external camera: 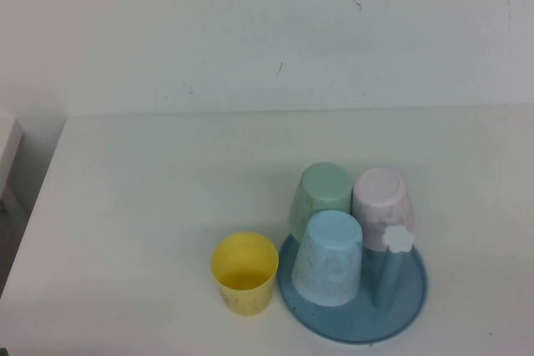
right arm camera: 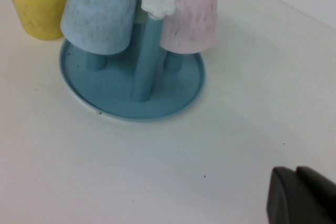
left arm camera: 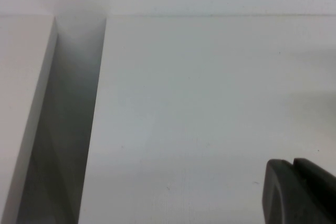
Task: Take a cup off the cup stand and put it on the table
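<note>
On the table [external camera: 150, 198], just beside the cup stand [external camera: 413, 302] on its left, the yellow cup [external camera: 244, 273] stands upright, mouth up, apart from any gripper, so the job looks as good as done. One peg [external camera: 389, 277] with its white flower cap [external camera: 399, 238] stands bare on the tray, while the light blue cup [external camera: 330, 256], the pink cup [external camera: 383, 196] and a green cup [external camera: 321, 193] sit upside down on theirs. Neither arm shows from above. The left gripper [left arm camera: 302, 192] hangs over bare tabletop near the table's edge, well away from the action; only a dark corner of it shows, so I cannot tell how its claw stands. Same story with the right gripper [right arm camera: 302, 195], hovering back from the stand on its bare-peg side, holding nothing that I can see. What remains, I'd say, is a clean retreat: keep both arms well clear of the stand and the light tumbler, which would tip easily.
</note>
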